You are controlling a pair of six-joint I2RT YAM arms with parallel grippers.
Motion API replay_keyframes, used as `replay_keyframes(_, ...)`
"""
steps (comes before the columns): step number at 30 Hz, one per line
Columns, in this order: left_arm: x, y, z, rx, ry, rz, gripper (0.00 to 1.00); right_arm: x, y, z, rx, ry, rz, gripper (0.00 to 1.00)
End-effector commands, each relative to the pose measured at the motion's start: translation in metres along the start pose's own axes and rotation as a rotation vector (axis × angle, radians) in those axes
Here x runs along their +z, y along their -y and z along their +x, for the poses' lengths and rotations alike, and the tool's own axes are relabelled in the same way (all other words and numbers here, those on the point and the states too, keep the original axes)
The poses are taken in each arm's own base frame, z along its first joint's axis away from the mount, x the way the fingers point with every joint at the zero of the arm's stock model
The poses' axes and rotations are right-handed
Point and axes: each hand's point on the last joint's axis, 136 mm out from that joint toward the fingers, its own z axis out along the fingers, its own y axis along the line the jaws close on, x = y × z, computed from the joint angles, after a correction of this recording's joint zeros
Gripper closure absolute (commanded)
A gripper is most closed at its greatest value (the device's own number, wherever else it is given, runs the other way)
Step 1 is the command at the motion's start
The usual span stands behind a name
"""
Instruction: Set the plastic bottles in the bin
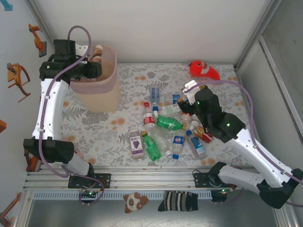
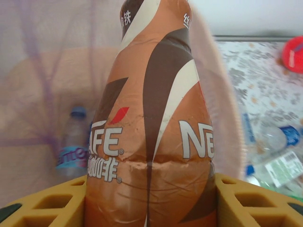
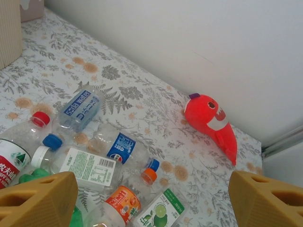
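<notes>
My left gripper [image 1: 93,67] [image 2: 151,201] is shut on a brown coffee-label plastic bottle [image 2: 151,118] [image 1: 98,52] and holds it neck-first over the pale pink mesh bin [image 1: 112,75]. Through the open top a blue-capped bottle [image 2: 71,149] lies on the bin's floor. A pile of several bottles [image 1: 165,124] lies mid-table, among them a purple-label one [image 1: 137,143] and a green one [image 1: 151,147]. My right gripper [image 1: 189,92] [image 3: 151,201] hangs open above the pile's far edge, over an orange-label bottle [image 3: 124,202] and a lime-label one [image 3: 163,213], with nothing between its fingers.
A red-orange fish plush [image 1: 204,69] [image 3: 210,118] lies by the back wall at the right. Metal frame walls close off both sides. A small plush [image 1: 134,201] and a striped sock [image 1: 178,200] lie below the table's front rail.
</notes>
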Motion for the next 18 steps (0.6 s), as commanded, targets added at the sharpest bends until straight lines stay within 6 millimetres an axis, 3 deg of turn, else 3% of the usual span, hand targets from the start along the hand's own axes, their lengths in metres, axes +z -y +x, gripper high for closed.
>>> replay_keyframes(1, 0.003, -0.029, 0.003, -0.059, -0.017, -0.082, 0.57, -0.002, 0.004, -0.009, 0.036, 0.012, 0.0, 0.18)
replay_keyframes(9, 0.033, -0.086, 0.011, -0.07, -0.102, -0.275, 0.57, 0.0, 0.001, -0.011, 0.028, 0.004, -0.014, 0.19)
replay_keyframes(18, 0.076, -0.105, 0.033, -0.053, -0.211, -0.328, 0.56, 0.0, 0.0, -0.008, 0.021, -0.005, -0.021, 0.18)
